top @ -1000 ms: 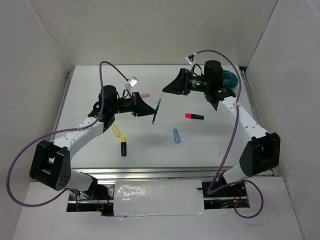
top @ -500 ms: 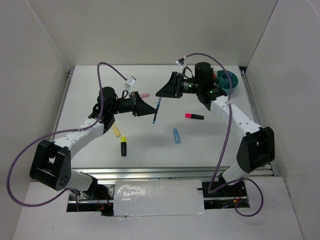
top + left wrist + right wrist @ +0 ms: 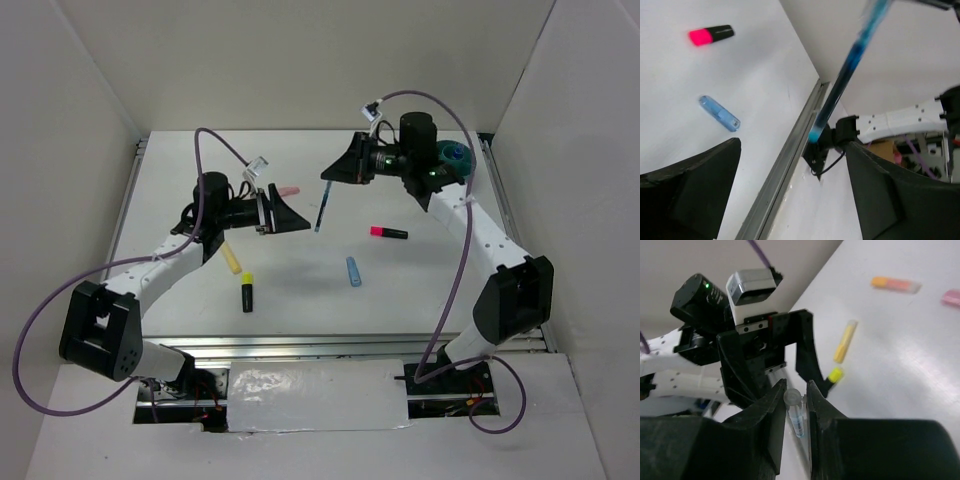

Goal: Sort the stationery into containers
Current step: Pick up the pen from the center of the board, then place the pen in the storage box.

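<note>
White tabletop (image 3: 300, 290) | white walls (image 3: 300, 60) | right pincer (image 3: 328, 179) clamps blue pen (image 3: 320, 210)

Blue pen (image 3: 321, 208); pink-black highlighter (image 3: 389, 233); pale blue marker (image 3: 353, 271); yellow marker (image 3: 232, 261); yellow-black highlighter (image 3: 246, 291); teal cup (image 3: 458, 157).

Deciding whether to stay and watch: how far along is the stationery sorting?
Nothing is visibly sorted yet; the teal cup is mostly hidden behind the right arm. In hand: the right pincer is shut on the blue pen above the table; the left pincer is open. Left on the table: pink-black highlighter, light blue piece, yellow-black highlighter, yellow marker, orange marker, pink eraser.
</note>
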Tool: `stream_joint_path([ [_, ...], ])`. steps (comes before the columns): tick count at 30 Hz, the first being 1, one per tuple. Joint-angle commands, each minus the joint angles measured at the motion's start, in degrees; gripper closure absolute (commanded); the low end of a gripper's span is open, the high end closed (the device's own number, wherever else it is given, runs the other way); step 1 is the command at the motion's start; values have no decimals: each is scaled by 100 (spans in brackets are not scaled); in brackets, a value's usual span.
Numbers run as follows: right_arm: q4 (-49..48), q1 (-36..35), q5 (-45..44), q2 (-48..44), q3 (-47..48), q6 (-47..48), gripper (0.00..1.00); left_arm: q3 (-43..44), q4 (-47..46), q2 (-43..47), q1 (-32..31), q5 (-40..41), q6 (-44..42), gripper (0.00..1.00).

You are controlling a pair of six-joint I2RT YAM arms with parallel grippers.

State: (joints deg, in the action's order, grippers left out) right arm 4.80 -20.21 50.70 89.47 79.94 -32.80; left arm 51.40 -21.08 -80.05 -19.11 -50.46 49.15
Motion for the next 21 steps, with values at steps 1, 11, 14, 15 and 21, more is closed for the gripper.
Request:
stream_joint_path([
  [1, 976, 306, -645, 0, 837, 1576, 100, 353, 990, 287, 294, 211, -764, 1],
  [11, 2053, 641, -4382, 615, 1876, 5683, 100, 863, 2951, 903, 444, 958, -3050, 1],
  [14, 1798, 825, -4936, 1001, 2094, 6030, 100, 960, 3179, 965, 452, 1108, -3305, 1],
  [15, 1727, 860, -5025, 1211, 2157, 6231, 100, 960, 3224, 991, 452, 1117, -3350, 1],
  [21, 1532, 1440, -5096, 2073, 3070, 6329, 100, 960, 3304, 1009, 444, 1091, -3499, 1],
])
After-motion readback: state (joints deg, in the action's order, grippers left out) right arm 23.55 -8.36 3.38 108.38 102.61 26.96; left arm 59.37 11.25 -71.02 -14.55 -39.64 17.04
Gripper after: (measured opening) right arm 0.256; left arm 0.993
